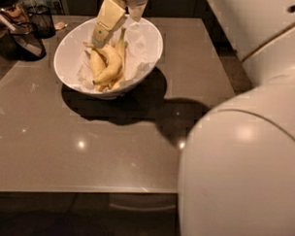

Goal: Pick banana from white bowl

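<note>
The white bowl [140,44] stands on the grey table at the back left, lined with white paper. Several yellow bananas [109,65] lie in it, one with its stem pointing up toward the back rim. My gripper [120,23] reaches down into the bowl from the top edge of the view. Its cream fingers [106,20] stand apart, open, on either side of the upright banana stem. The left finger's tip is just above the bananas. Nothing is held.
A dark wire basket [25,32] and small clutter stand at the table's back left corner. My own white arm casing [242,172] fills the right and lower right of the view. The table's front edge [82,193] runs across the bottom.
</note>
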`<state>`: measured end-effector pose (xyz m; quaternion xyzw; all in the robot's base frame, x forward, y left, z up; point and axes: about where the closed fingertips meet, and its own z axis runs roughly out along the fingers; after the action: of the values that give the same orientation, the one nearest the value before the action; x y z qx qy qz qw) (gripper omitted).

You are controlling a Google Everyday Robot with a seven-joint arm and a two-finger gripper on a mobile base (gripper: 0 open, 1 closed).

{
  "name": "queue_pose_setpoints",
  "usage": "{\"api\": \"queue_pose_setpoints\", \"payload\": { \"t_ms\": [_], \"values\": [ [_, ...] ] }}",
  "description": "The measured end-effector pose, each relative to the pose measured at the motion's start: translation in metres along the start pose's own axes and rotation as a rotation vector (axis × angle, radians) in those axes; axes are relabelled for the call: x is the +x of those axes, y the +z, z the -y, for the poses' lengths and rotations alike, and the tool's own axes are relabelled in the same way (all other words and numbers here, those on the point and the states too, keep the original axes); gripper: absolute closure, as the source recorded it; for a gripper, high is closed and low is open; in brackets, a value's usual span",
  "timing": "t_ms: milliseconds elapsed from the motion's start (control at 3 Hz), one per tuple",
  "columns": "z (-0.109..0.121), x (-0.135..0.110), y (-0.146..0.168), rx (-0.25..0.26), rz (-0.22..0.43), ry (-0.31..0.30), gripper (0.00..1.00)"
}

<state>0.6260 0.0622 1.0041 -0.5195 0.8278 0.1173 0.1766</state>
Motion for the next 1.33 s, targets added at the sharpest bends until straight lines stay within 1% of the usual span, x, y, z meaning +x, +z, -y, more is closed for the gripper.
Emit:
{"api": "queue_pose_setpoints", "payload": {
  "t_ms": [333,667,1000,1333],
  "values": [
    [0.015,-0.007,0.020,-0.014,-0.020,0.032,0.17],
    [0.022,-0.013,0.036,-0.040,-0.020,0.051,0.17],
    [0.023,-0.019,0.052,-0.073,-0.023,0.062,0.16],
    [0.022,-0.021,0.069,-0.120,-0.020,0.079,0.16]
  ]
}}
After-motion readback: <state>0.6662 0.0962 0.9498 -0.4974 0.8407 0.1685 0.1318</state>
